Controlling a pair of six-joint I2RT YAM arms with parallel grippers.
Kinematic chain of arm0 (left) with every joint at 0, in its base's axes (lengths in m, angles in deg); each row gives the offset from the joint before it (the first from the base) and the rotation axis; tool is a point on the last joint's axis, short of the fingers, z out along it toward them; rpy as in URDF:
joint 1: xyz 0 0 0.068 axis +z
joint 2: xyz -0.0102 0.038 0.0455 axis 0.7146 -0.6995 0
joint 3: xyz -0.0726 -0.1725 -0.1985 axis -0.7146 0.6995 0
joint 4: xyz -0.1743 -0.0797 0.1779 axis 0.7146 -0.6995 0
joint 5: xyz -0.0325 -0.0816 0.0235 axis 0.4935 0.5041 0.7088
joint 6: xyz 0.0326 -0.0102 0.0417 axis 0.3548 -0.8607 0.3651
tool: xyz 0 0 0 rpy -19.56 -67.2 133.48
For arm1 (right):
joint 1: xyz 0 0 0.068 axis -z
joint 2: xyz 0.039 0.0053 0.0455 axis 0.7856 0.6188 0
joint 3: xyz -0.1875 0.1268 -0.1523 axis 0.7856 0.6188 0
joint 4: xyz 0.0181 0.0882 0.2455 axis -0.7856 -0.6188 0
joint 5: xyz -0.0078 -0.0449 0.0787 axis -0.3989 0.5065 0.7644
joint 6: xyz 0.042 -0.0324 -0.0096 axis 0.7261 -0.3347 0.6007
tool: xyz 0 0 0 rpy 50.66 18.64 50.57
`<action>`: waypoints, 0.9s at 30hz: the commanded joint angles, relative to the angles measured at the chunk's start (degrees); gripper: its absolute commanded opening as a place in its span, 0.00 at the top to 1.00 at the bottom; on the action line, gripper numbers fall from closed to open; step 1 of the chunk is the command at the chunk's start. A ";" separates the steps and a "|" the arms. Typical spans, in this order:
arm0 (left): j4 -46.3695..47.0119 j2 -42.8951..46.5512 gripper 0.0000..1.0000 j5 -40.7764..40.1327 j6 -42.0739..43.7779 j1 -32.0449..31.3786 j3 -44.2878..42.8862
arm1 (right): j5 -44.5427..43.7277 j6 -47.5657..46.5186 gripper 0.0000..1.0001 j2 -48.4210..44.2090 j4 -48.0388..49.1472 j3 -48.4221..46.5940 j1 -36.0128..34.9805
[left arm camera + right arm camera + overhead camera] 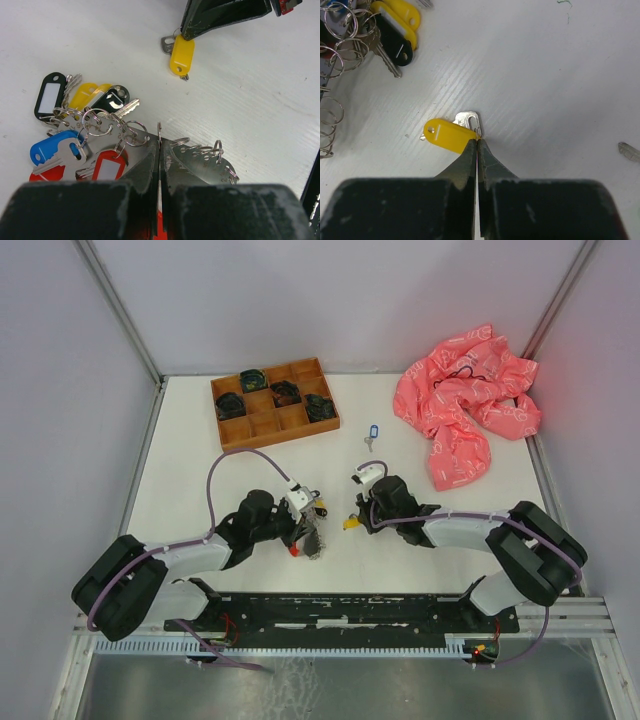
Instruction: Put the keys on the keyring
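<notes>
Clamping keyring (159, 129) in left gripper (159, 150); pinching yellow-tagged key (447, 136) by tag corner in right gripper (478, 145), near keyring. Marginal hold: liable to swivel or slip on lift.

A yellow-tagged key (447, 136) lies flat near the keyring bunch (95, 125) of tagged keys; a blue-tagged key (372, 433) lies well apart.
</notes>
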State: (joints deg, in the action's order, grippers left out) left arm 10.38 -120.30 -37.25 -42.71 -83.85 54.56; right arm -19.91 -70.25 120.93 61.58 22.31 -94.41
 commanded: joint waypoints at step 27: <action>19.31 -3.60 0.97 11.99 22.95 -1.10 5.17 | 13.52 -30.00 0.99 -13.14 -9.61 -2.84 -8.37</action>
State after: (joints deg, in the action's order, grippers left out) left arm 22.49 -125.02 -28.00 -28.59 -83.98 57.40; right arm -11.78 -93.49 110.28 45.10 15.71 -102.28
